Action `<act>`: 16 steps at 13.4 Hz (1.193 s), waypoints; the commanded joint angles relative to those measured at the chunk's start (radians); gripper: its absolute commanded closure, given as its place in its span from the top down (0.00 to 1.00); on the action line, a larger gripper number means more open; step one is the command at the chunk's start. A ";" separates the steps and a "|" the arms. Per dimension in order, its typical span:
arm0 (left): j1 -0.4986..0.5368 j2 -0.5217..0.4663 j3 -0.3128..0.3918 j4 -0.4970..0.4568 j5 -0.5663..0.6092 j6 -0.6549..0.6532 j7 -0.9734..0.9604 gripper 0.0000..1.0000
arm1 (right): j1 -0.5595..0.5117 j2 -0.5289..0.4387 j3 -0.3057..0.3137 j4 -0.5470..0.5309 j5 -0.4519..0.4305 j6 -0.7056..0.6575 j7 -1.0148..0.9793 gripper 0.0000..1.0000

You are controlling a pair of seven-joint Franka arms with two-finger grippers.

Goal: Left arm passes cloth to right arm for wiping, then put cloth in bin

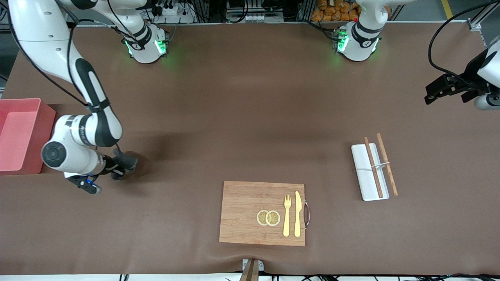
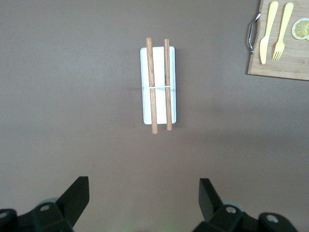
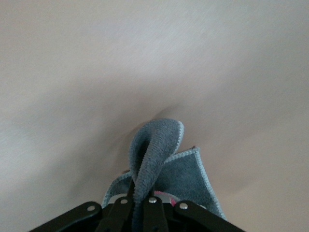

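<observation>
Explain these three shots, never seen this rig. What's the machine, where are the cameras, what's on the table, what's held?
Two white robot arms are bolted along one edge of a brown table. The wide picture comes from a high camera facing them. The other two come from cameras on each arm's wrist, looking down past its fingers.

The right gripper is low over the table beside the pink bin and is shut on a grey cloth; its wrist view shows the cloth pinched between the fingers.

The left gripper waits open and empty, up over its own end of the table.

On the table lies a cutting board carrying a fork, a knife and two lemon slices. Toward the left arm's end lies a white tray with two wooden sticks lying on it.
</observation>
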 commanded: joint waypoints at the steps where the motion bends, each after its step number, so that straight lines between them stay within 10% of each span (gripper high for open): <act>1: 0.001 -0.022 0.000 -0.009 0.023 -0.013 -0.016 1.00 | 0.057 -0.053 0.003 -0.030 0.060 -0.037 0.118 0.00; 8: 0.001 -0.036 -0.009 -0.013 0.023 -0.019 -0.042 1.00 | 0.261 -0.070 0.005 -0.016 0.088 -0.029 0.485 0.00; 16: -0.001 -0.040 -0.014 -0.017 0.008 -0.016 -0.042 1.00 | -0.002 -0.222 -0.001 -0.007 0.126 -0.219 -0.086 0.00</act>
